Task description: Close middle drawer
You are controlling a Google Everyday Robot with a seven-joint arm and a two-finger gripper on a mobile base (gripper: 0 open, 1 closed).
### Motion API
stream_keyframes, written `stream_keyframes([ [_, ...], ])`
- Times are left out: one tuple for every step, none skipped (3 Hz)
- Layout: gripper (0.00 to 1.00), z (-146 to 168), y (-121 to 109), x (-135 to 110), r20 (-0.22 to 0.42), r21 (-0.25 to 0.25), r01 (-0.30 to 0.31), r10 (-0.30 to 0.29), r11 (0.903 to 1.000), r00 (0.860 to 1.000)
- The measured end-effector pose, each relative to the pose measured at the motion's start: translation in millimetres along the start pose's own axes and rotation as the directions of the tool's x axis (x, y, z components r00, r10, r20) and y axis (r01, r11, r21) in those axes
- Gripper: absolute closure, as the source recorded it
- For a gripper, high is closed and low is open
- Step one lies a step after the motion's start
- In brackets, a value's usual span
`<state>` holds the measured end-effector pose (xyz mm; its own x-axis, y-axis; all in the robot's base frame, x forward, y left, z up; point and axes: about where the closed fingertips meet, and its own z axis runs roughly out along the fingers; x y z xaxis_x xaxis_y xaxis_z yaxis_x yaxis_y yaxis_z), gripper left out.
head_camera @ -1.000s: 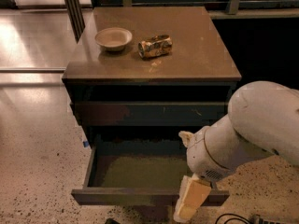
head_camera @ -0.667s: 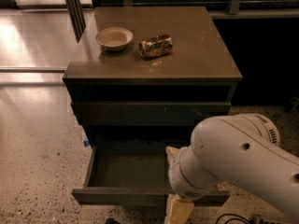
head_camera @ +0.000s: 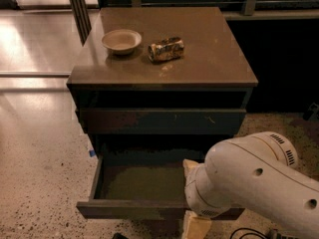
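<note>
The middle drawer (head_camera: 142, 183) is pulled wide out of the dark cabinet, and its olive-brown floor shows. Its worn front edge (head_camera: 129, 209) faces me at the bottom of the view. My gripper (head_camera: 194, 224) is at the right part of that front edge, with a pale tan part below the edge and another (head_camera: 190, 166) above the drawer floor. My bulky white arm (head_camera: 254, 185) reaches in from the right and hides the drawer's right end.
The shut top drawer front (head_camera: 162, 121) sits above the open one. On the cabinet top (head_camera: 209, 54) are a pale bowl (head_camera: 121, 41) and a crushed can (head_camera: 166, 49). Speckled floor (head_camera: 40, 158) lies to the left, and a black cable (head_camera: 249, 232) lies at the bottom right.
My arm has swung left and lower, and it now covers more of the drawer's right side. The drawer stands out as far as before.
</note>
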<state>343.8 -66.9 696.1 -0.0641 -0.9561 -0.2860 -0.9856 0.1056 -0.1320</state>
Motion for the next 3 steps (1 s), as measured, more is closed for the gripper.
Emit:
stream_keyframes([
  [0.00, 1.4, 3.8, 1.5, 0.037, -0.018, -0.004, 0.005, 0.9998, 0.999],
  [0.00, 24.4, -6.4, 34.6, 0.011, -0.056, -0.037, 0.037, 0.9978, 0.999],
  [0.00, 39.3, -25.1, 68.8, 0.010, -0.066, -0.061, 0.062, 0.9959, 0.998],
])
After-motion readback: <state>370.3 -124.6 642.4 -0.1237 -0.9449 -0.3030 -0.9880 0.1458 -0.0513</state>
